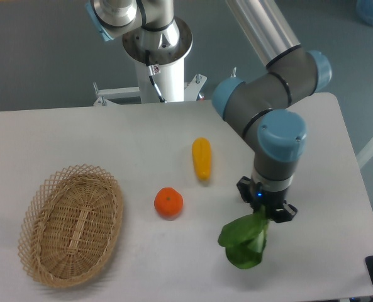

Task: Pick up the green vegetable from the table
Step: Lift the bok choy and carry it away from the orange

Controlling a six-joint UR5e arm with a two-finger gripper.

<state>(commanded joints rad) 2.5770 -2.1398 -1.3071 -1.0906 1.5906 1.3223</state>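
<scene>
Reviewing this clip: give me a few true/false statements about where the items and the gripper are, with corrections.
1. The gripper is down at the stalk end of the green vegetable. True.
2. The orange lies inside the wicker basket. False: it sits on the table, right of the basket.
3. The yellow corn-like piece lies between the orange and the arm. True.
4. The basket holds the green vegetable. False: the basket is empty.
5. The green vegetable is left of the orange. False: it is to the right.
</scene>
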